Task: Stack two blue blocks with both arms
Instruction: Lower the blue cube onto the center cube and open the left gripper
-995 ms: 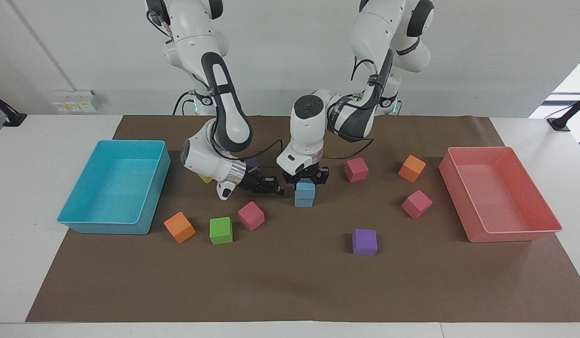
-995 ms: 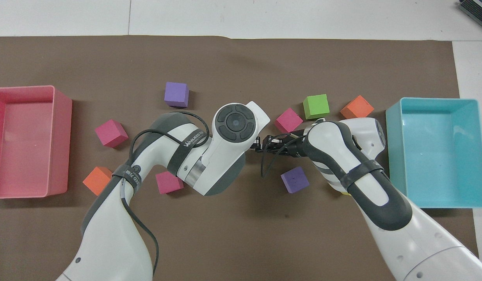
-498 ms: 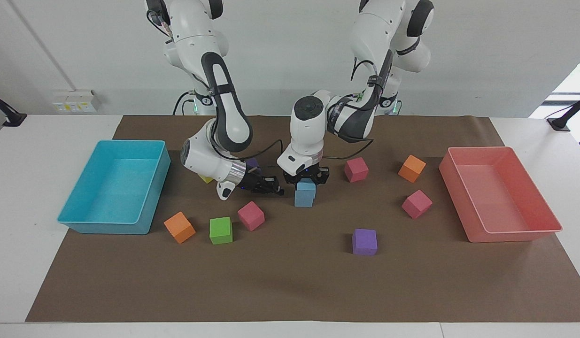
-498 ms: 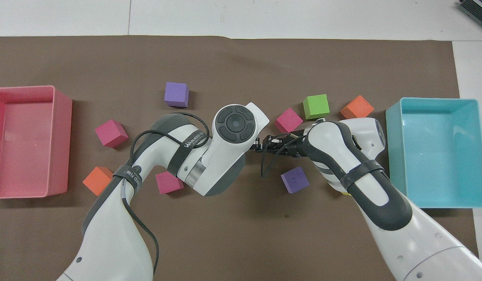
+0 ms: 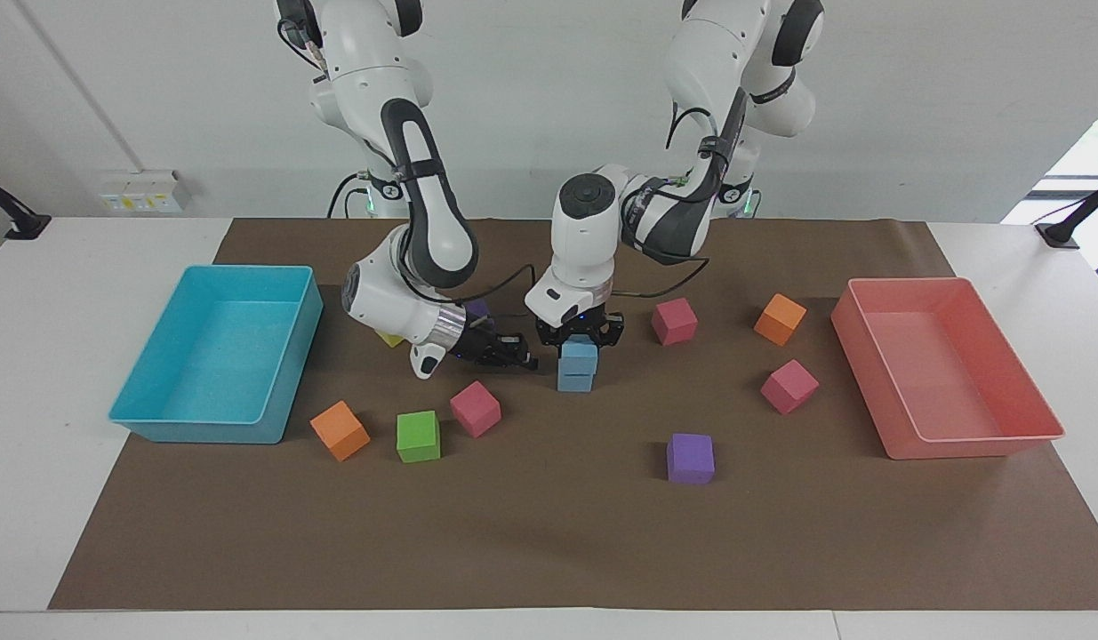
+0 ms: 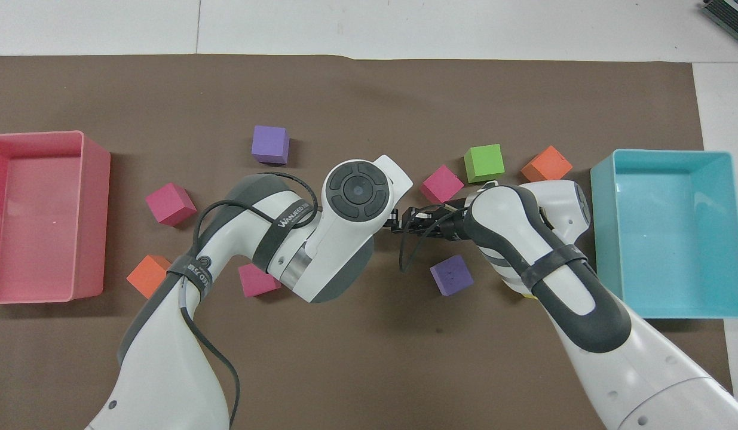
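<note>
The two blue blocks are one above the other near the middle of the brown mat (image 5: 549, 551), a bit closer to the robots' edge than to the far edge. The top blue block (image 5: 579, 353) is held just above the bottom blue block (image 5: 574, 382). Their sides line up quite well.

The left gripper (image 5: 581, 336) comes straight down from above, and its jaws are clamped on the top blue block. A second ago the stack looked almost the same, but the left arm's wrist was a little lower. Now the wrist is a tiny bit higher, and the top block has risen slightly with it. From above, the arm's round grey cap (image 6: 357, 190) hides the stack, so I cannot see it there.

The right gripper (image 5: 522, 360) lies low over the mat, just beside the stack on the side toward the teal tray (image 5: 273, 391). Its jaws are together and hold nothing. It has not moved in the last second, so it is waiting.

I think the stacking is almost done. The top block is just above its place, but the left gripper has not let go yet. Next it should set the block down, open its jaws and lift straight up. If it pulls away sideways, the top block could slide off. The pink block (image 5: 475, 408) and the other blocks are out of the way.
</note>
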`<act>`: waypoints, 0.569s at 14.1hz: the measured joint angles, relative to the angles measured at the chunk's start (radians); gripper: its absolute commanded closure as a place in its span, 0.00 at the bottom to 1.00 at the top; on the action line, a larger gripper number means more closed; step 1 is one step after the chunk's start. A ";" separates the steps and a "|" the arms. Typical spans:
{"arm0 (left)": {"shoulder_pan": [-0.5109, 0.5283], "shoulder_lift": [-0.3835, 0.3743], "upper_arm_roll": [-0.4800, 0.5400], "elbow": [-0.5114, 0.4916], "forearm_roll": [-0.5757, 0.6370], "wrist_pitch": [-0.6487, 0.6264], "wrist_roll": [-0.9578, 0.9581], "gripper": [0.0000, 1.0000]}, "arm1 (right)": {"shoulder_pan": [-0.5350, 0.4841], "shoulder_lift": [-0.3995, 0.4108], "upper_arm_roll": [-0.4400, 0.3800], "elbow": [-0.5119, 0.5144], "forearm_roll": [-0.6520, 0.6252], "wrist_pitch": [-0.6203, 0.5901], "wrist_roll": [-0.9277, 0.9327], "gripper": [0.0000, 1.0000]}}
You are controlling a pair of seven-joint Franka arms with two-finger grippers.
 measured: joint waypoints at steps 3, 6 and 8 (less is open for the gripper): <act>0.000 0.000 -0.001 -0.018 0.000 0.018 0.000 1.00 | 0.000 0.000 0.000 0.000 0.000 0.000 0.000 1.00; 0.000 0.000 -0.001 -0.023 0.000 0.018 0.000 1.00 | 0.000 0.000 0.000 0.000 0.000 0.000 0.000 1.00; -0.002 0.000 -0.002 -0.024 0.000 0.018 0.000 1.00 | 0.000 0.000 0.000 0.000 0.000 0.000 0.000 1.00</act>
